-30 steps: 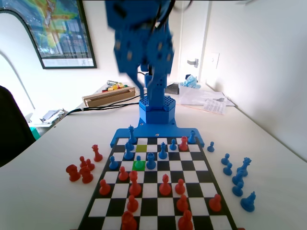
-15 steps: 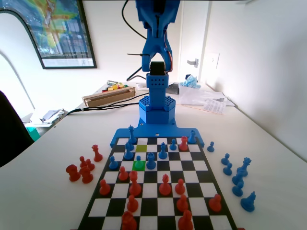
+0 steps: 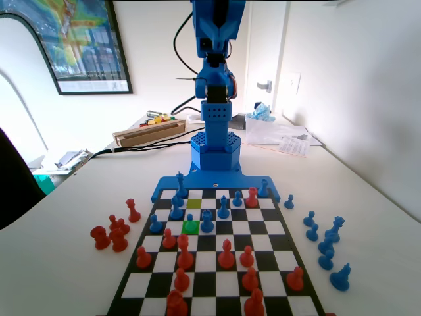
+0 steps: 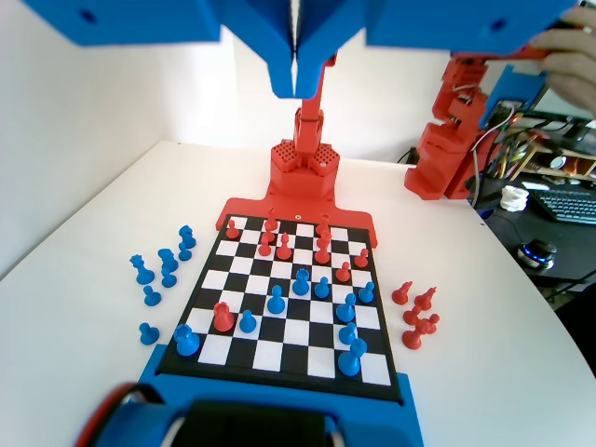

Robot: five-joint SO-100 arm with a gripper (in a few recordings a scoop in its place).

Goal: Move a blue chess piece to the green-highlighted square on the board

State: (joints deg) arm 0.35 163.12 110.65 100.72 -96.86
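The blue chess piece [image 3: 190,219], a small pawn, stands upright on the green-highlighted square [image 3: 191,228], near the far left of the board [image 3: 263,227] in the fixed view. Taller blue pieces stand close on either side of it. The blue arm [image 3: 214,79] rises straight up from its base beyond the board's far end. In the wrist view my gripper [image 4: 294,70] hangs high above the board [image 4: 279,331], jaws pressed together with nothing between them, well away from every piece.
A duller olive square [image 3: 193,203] lies two rows behind the green one. Red pieces fill the near half of the board. Loose red pieces [image 3: 112,234] lie left of it and loose blue ones [image 3: 325,240] to the right. A cardboard box [image 3: 148,131] sits behind.
The arm has swung up from a blurred, lower pose over the far end to an upright stance. The pawn has stayed on the green square throughout.
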